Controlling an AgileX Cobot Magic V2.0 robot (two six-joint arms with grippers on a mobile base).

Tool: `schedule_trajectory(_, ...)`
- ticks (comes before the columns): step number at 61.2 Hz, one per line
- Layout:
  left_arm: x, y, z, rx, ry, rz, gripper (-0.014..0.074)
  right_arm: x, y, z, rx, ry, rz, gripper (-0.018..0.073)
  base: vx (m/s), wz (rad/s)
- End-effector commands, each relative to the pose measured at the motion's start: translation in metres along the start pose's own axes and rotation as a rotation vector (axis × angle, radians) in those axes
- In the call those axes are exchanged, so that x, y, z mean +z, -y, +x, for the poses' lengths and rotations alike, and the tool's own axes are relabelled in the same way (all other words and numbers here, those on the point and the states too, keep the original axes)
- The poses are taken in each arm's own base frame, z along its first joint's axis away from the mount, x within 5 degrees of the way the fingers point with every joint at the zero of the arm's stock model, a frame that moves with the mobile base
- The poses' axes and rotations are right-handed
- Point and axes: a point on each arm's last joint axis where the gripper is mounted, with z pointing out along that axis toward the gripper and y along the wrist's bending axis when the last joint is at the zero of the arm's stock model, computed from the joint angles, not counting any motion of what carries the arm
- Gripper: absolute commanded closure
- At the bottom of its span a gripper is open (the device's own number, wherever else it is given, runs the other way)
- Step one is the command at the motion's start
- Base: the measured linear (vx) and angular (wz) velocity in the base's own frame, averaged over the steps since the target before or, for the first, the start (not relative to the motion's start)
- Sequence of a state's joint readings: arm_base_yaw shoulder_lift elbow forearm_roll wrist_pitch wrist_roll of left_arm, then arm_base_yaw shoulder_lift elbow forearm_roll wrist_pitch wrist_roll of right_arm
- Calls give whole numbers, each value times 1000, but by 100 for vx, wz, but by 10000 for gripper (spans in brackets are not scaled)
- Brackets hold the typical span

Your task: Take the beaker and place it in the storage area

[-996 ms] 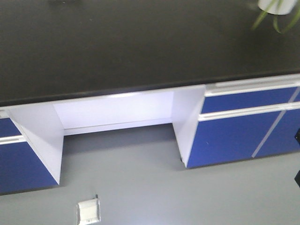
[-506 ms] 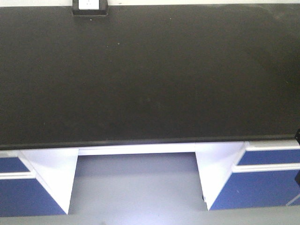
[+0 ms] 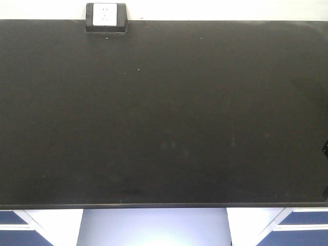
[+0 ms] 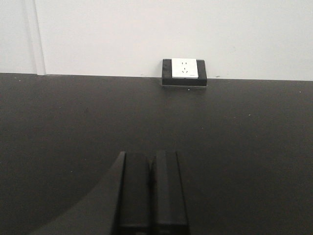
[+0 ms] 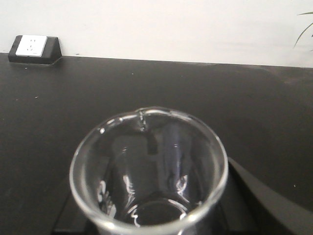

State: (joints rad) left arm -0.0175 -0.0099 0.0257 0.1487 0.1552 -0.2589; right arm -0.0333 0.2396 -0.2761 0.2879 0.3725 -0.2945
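The storage area [image 3: 164,118] is a wide matte black benchtop that fills the front view, with a small black box with a white socket face [image 3: 106,18] at its back edge. The beaker [image 5: 149,166], clear glass with its pour lip pointing away, fills the right wrist view. My right gripper [image 5: 150,196] is shut on it, its dark fingers largely hidden behind the glass. It hangs over the benchtop [image 5: 58,98]; whether its base touches is hidden. My left gripper [image 4: 151,156] is shut and empty, low over the benchtop, pointing at the socket box [image 4: 184,71].
A white wall [image 4: 146,34] rises right behind the bench. Green plant leaves [image 5: 305,29] show at the far right. Below the bench's front edge [image 3: 164,206] are a white kneehole [image 3: 154,225] and blue cabinet fronts [image 3: 302,233].
The front view has closed in on the bench: the benchtop now fills it, the socket box sits lower in the picture, and the cabinets have slid to the bottom edge.
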Motion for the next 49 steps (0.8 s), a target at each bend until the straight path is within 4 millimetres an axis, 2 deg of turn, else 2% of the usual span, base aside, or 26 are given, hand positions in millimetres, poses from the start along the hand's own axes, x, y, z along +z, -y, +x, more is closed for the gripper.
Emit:
schedule_trajectory(1,0,2,-1,-11,76,30,605,-3,2,-17,-4,98,24,559,9,1)
schedule_trajectory(49,0,2,-1,-11,76,30,605,-3,2,-17,-4,96,23,559,1,0)
